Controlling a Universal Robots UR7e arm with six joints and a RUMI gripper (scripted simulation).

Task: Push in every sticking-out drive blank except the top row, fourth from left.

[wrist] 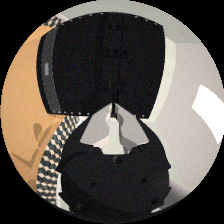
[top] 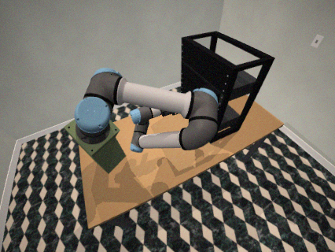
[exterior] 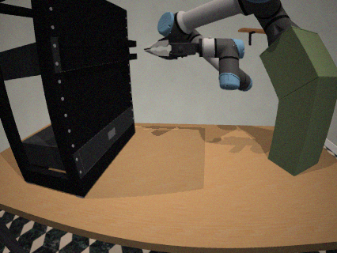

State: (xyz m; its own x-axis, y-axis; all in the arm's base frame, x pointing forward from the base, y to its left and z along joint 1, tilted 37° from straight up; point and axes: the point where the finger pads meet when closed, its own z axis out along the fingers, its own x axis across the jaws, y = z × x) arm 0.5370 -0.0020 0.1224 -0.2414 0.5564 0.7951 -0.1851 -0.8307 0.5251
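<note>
The black rack [top: 202, 59] [exterior: 95, 83] [wrist: 75, 75] stands upright on the table. In the exterior view, two dark blanks stick out of its front edge, an upper one [exterior: 132, 43] and a lower one [exterior: 133, 56]. The wrist view shows faint dark marks in rows on the black front; which blanks stand out there cannot be told. My gripper [exterior: 145, 50] [wrist: 112, 104] is shut and empty. Its tips point at the rack front from a short gap, at a height between the two protruding blanks, touching neither. In the top view the fingers are hidden behind the arm.
The wooden table [top: 165, 157] [exterior: 170, 213] carries the rack at one end. The green pedestal [top: 108, 155] [exterior: 304, 118] of the arm stands at the other end. The rack's lower front has a dark grey panel [exterior: 95, 144] with a light label.
</note>
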